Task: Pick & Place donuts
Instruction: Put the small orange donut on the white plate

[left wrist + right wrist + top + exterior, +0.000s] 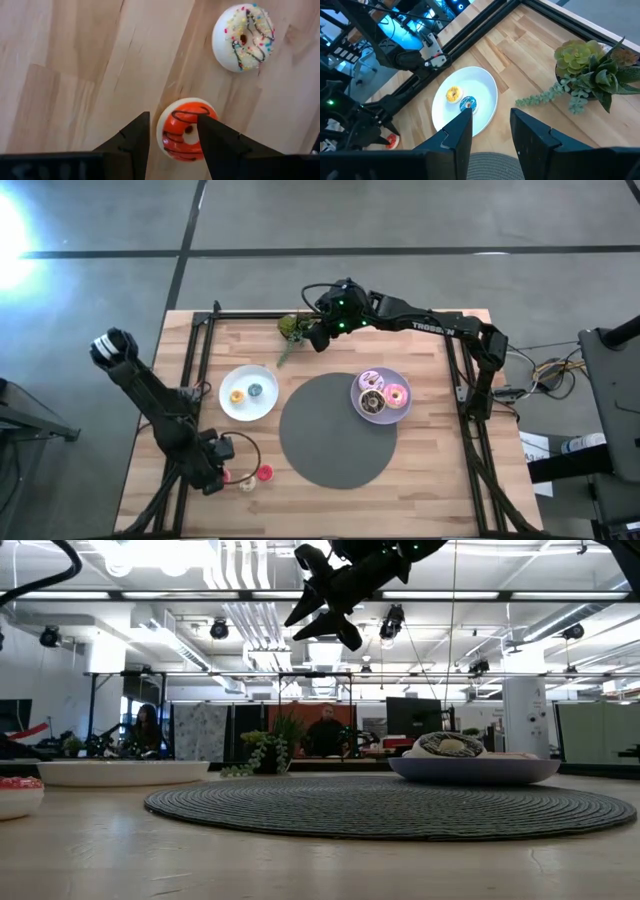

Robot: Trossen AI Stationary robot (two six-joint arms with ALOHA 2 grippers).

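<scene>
My left gripper (pixel 172 132) is open low over the table's near left corner. Its fingers stand on either side of a small orange-iced donut (pixel 184 131), which lies flat on the wood. A small white sprinkled donut (pixel 243 37) lies just beyond it, and a red one (pixel 265 473) lies farther right. My right gripper (pixel 320 335) is partly shut and empty, high above the far side, near the plant. Three larger donuts (pixel 381 394) lie on the lavender plate (pixel 397 414). A yellow donut (pixel 453 93) and a blue donut (pixel 468 104) lie on the white plate (pixel 480 82). My left gripper comes at the orange-iced donut from above, one finger on each side of it. One finger (pixel 217 137) overlaps the donut's edge (pixel 200 112) in the wrist view. I cannot tell whether it touches. The donut lies flat on the table.
A round grey mat (pixel 338 432) lies at mid-table between the two plates. A small green plant (pixel 292 330) stands at the far edge. A black frame (pixel 200 360) runs along the table's sides. People show in the room beyond the table (pixel 325 730).
</scene>
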